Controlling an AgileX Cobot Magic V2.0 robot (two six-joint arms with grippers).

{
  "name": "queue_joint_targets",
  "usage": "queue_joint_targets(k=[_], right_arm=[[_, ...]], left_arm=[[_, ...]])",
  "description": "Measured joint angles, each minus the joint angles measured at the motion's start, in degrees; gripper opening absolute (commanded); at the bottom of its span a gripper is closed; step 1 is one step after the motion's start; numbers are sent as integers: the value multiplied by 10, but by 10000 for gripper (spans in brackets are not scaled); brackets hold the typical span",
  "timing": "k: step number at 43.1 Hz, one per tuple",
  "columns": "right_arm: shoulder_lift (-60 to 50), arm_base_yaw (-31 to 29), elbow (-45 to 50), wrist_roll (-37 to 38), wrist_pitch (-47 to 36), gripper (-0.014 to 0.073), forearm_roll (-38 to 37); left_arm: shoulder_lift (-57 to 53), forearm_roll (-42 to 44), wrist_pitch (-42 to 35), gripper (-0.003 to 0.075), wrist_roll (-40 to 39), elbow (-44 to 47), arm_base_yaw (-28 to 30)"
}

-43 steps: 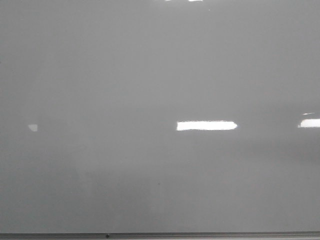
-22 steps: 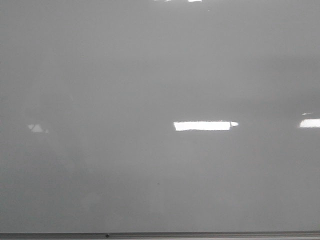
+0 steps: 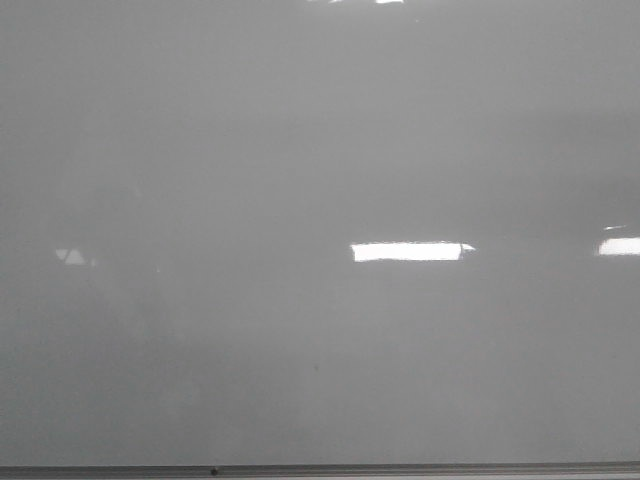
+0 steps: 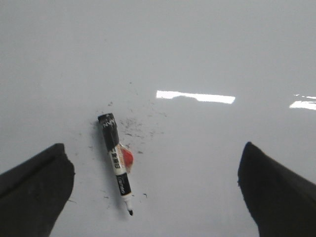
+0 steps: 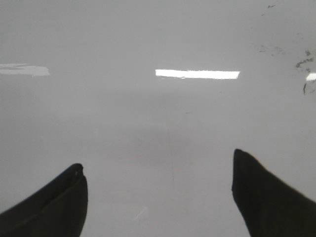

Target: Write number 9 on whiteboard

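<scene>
The whiteboard [image 3: 320, 150] is pale grey and glossy and fills the front view, with a thin grey edge [image 3: 400, 468] along the bottom. No number 9 shows on it. Neither gripper shows in the front view. In the left wrist view a black and white marker [image 4: 116, 160] lies uncapped on a glossy white surface, its tip [image 4: 130, 212] bare and a small red thing [image 4: 127, 157] beside it. My left gripper [image 4: 153, 148] is open and empty above it, with the marker nearer one finger. My right gripper [image 5: 158, 160] is open and empty over bare white surface.
Dark marker smudges [image 4: 136, 128] are scattered around the marker. More smudges [image 5: 302, 61] show at the edge of the right wrist view. Bright rectangular light reflections [image 3: 410, 251] lie on the board. A small dark speck [image 3: 316, 367] sits low on the board.
Only reflections on the board have shifted: the bright bar moved slightly, the small left patch changed shape, and a faint dark shade spread at the left.
</scene>
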Motion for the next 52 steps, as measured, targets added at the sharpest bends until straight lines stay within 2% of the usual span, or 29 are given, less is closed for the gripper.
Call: queue_joint_targets(k=[11, 22, 27, 46, 52], right_arm=[[0, 0, 0, 0, 0, 631, 0], [0, 0, 0, 0, 0, 631, 0], [0, 0, 0, 0, 0, 631, 0], [0, 0, 0, 0, -4, 631, 0], [0, 0, 0, 0, -11, 631, 0]], left_arm=[[182, -119, -6, 627, 0, -20, -21], [358, -132, -64, 627, 0, -48, 26], [429, -132, -89, 622, 0, -64, 30], [624, -134, -157, 489, 0, -139, 24], [638, -134, -157, 388, 0, -149, 22]])
